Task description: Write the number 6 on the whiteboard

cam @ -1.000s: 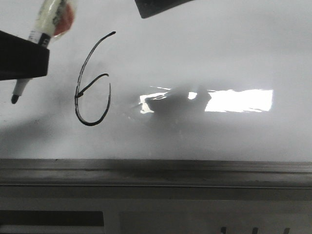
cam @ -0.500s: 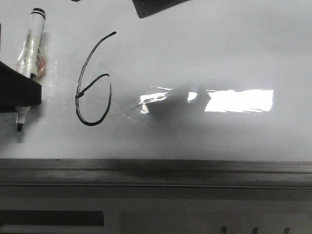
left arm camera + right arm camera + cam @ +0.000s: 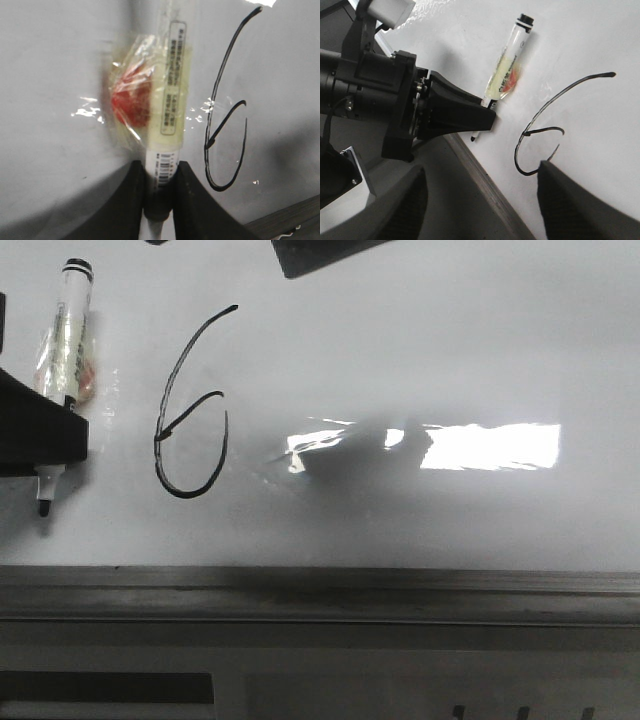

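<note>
The number 6 [image 3: 185,495] is drawn in thin black line on the whiteboard [image 3: 420,340], left of centre. It also shows in the left wrist view [image 3: 207,146] and the right wrist view [image 3: 525,134]. My left gripper [image 3: 45,435] is shut on a black-tipped marker [image 3: 68,340] with a yellowish label and red wrap, left of the digit. The jaws clamp the barrel near its tip end [image 3: 160,175]. I cannot tell if the tip touches the board. My right gripper [image 3: 482,195] is open and empty over the board's edge, near the foot of the digit.
A grey metal edge rail [image 3: 320,590] runs along the board's near side. A bright rectangular light reflection [image 3: 490,445] lies right of the digit. A dark piece of the right arm [image 3: 320,255] hangs at the top of the front view.
The left gripper has moved left and down with the marker, away from the 6, and the marker now lies flatter to the board. The 6 is unchanged. The right arm has not moved.
</note>
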You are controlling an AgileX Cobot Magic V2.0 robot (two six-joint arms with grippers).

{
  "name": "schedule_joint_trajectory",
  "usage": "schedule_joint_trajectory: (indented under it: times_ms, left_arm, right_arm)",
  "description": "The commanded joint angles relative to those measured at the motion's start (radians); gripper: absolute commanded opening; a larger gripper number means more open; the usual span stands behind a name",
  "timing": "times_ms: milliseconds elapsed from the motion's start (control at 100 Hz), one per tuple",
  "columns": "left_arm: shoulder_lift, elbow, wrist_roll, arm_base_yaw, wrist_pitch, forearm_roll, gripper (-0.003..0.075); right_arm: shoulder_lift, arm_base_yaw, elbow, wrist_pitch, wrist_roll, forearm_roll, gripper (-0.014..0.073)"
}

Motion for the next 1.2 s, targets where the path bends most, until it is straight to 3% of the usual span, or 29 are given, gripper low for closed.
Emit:
schedule_joint_trajectory:
  times_ms: [0, 120, 190, 410, 480, 510, 580, 610, 730, 1190]
  left_arm:
    - [0.001, -0.028, -0.007, 0.003, -0.015, -0.009, 0.0057]
    - [0.001, -0.028, -0.007, 0.003, -0.015, -0.009, 0.0256]
    - [-0.003, -0.028, -0.007, 0.003, -0.013, -0.009, 0.0327]
    - [-0.085, -0.028, -0.007, 0.003, 0.008, -0.007, 0.0337]
    - [-0.138, -0.028, -0.007, 0.003, 0.045, 0.011, 0.0336]
    - [-0.164, -0.028, -0.007, 0.003, 0.066, 0.026, 0.0336]
    - [-0.234, -0.028, -0.007, 0.003, 0.095, 0.075, 0.0304]
    - [-0.273, -0.028, -0.007, 0.003, 0.105, 0.097, 0.0255]
    - [-0.408, -0.026, -0.007, 0.003, 0.115, 0.151, -0.0025]
    - [-0.864, 0.121, -0.002, 0.003, 0.117, 0.458, -0.002]
  right_arm:
    - [-0.021, -0.006, -0.026, -0.058, -0.011, 0.0, 0.0417]
    - [-0.021, -0.006, -0.026, -0.058, -0.011, 0.0, 0.0417]
    - [-0.021, -0.006, -0.026, -0.058, -0.011, 0.0, 0.0417]
    - [-0.023, -0.006, -0.026, -0.05, -0.011, 0.0, 0.0409]
    - [-0.031, -0.006, -0.026, -0.046, -0.011, 0.0, 0.0315]
    - [-0.04, -0.006, -0.024, -0.049, -0.011, 0.0, 0.0228]
    - [-0.056, -0.006, -0.011, -0.06, -0.011, -0.012, 0.002]
    - [-0.068, -0.006, -0.002, -0.068, -0.011, -0.017, -0.006]
    - [-0.119, -0.006, 0.066, -0.141, -0.011, -0.02, -0.0062]
    - [-0.512, -0.006, 0.556, -0.625, -0.023, -0.092, -0.0062]
